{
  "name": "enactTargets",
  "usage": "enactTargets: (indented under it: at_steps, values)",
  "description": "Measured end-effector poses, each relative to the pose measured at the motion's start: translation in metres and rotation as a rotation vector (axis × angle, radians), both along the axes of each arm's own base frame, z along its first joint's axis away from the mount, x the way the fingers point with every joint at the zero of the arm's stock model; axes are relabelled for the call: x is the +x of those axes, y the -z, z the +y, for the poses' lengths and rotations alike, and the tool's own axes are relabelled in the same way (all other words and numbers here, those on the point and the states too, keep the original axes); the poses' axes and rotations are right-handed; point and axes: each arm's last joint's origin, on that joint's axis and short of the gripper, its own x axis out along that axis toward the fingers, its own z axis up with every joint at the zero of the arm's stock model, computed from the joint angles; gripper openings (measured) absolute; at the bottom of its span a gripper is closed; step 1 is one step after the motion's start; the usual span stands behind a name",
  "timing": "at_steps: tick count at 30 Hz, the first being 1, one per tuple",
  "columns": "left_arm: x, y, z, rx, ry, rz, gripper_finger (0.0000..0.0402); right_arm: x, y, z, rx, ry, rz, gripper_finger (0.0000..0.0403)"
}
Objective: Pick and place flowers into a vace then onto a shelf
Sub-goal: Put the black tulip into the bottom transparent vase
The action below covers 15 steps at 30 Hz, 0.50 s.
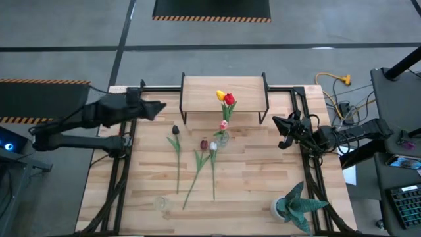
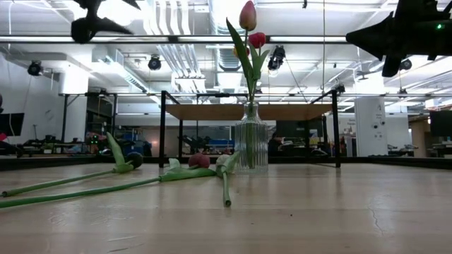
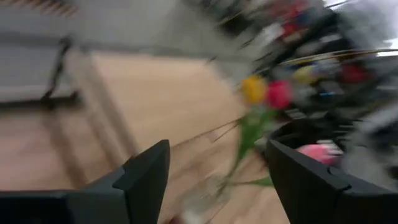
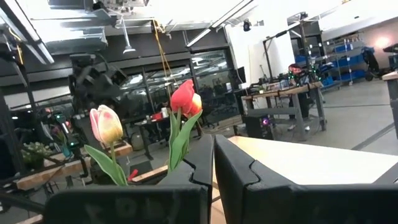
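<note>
Three flowers (image 1: 225, 105) stood in the glass vase (image 1: 222, 138) on the table (image 1: 263, 184) before the shelf (image 1: 197, 92); three tulips (image 1: 197, 164) lay flat. Left gripper (image 1: 156, 109) was partly open, right gripper (image 1: 279, 131) closed, both empty.

Left arm reaches in from the left edge, raised above the worktop; left claw (image 1: 158, 108) empty, fingers (image 3: 146, 180) spread partway. Right arm enters from the right edge, also raised; right claw (image 1: 277, 128) points inward, fingers (image 4: 245, 177) pressed together, nothing between them.
</note>
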Motion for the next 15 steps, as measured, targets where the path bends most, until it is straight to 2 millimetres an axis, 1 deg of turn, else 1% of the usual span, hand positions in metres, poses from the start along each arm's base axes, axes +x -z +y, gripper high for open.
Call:
enactTargets:
  at_steps: [3, 5, 8, 11, 14, 15]
  values:
    - [0.015, 0.007, 0.003, -0.152, -0.082, 0.107, 0.0251, 0.0, 0.0, 0.0, -0.002, 0.0, 0.001, 0.0008]
    - [0.027, 0.013, 0.005, -0.21, -0.108, 0.171, 0.0251, 0.0, 0.0, 0.0, -0.003, 0.001, 0.002, 0.0008]
    - [0.05, 0.027, 0.007, -0.282, -0.055, 0.261, 0.0251, 0.0, 0.0, 0.0, 0.0, -0.001, -0.001, 0.0008]
    - [0.069, 0.032, 0.008, -0.346, 0.012, 0.301, 0.0251, 0.0, 0.0, 0.0, 0.003, -0.002, -0.003, 0.0008]
    - [0.08, 0.04, 0.007, -0.409, -0.019, 0.385, 0.0251, 0.0, 0.0, 0.0, 0.003, -0.003, -0.004, 0.0008]
    - [0.081, 0.039, 0.006, -0.414, -0.038, 0.409, 0.025, 0.0, 0.0, 0.0, 0.003, -0.003, -0.004, 0.0008]
